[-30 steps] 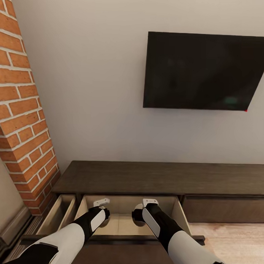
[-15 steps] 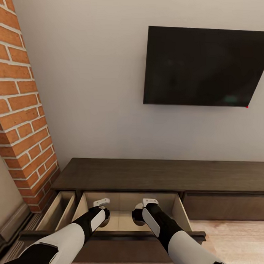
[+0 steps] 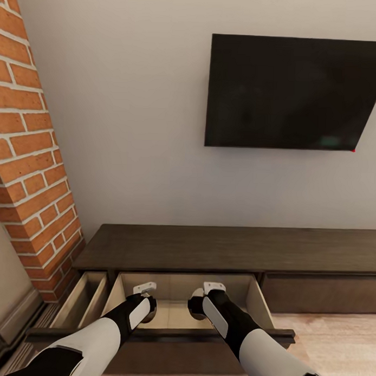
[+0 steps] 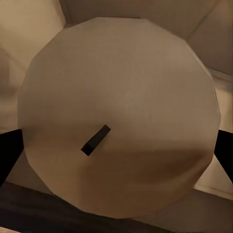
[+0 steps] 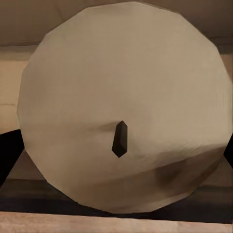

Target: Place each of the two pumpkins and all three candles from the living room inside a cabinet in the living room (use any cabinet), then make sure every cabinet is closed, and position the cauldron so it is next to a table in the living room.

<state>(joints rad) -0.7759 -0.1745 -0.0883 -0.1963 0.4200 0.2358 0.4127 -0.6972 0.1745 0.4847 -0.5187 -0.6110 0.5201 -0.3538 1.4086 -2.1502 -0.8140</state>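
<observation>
Two candles, one pinched in the left gripper (image 3: 144, 300) and one in the right gripper (image 3: 197, 303), hang wick-up directly over the open cabinet drawer (image 3: 173, 288) at lower centre.

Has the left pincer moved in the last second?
Cannot tell. The left pincer sits a touch lower against the front edge of the cabinet, but the whole view shifted, so maybe only the camera moved.

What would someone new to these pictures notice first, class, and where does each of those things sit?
The big black television on the pale wall, above the long dark cabinet, catches the eye first. Below it, both arms reach into the cabinet's open drawer, beside the brick column on the left. Each wrist view looks down on a beige candle: the left candle, the right candle, dark fingers at either side.
</observation>
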